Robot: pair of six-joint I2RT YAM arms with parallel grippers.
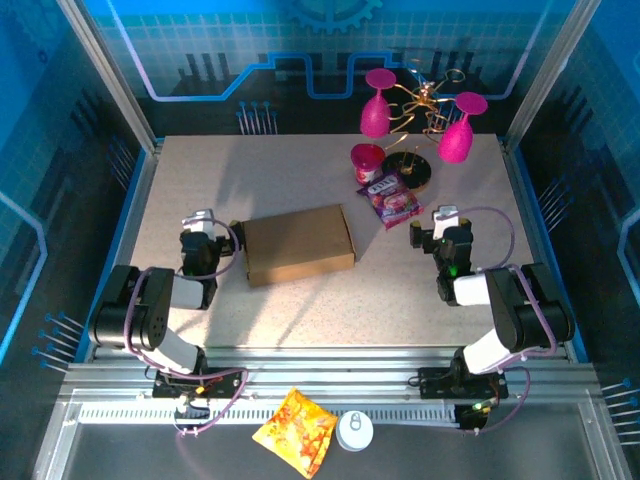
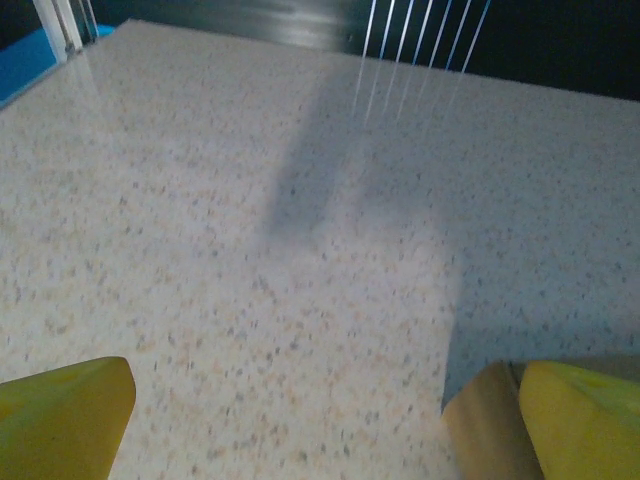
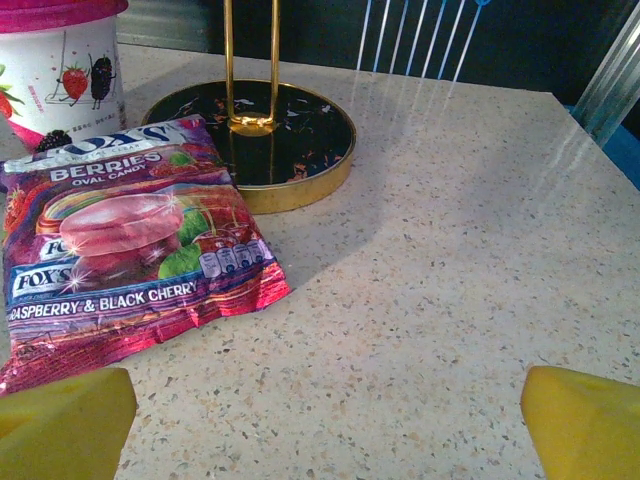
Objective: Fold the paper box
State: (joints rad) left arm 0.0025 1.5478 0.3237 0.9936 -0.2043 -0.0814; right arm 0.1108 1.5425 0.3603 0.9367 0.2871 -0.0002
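Centre-left of the table (image 1: 300, 310), the paper box (image 1: 298, 243) lies flat with its lid down, long side across, and no flaps or tabs stand up, so the fold looks mostly or fully done. I can't tell if the front tabs are tucked. If anything is left, it's likely a press-down or tuck. The left gripper (image 1: 210, 225) sits just beside the box's left edge, jaws spread fully and holding nothing. In the left wrist view the box corner (image 2: 480, 430) is right by the inner finger (image 2: 580, 425). The right gripper (image 1: 440, 222) is well apart from the box on its right, jaws also wide and empty. A candy packet (image 1: 392, 198) is near it, with a cup (image 1: 367, 160) and glass stand (image 1: 413, 170) behind. There is open tabletop in front of the box and to its far left. The clutter is at the far right, so sweeps there risk the packet.
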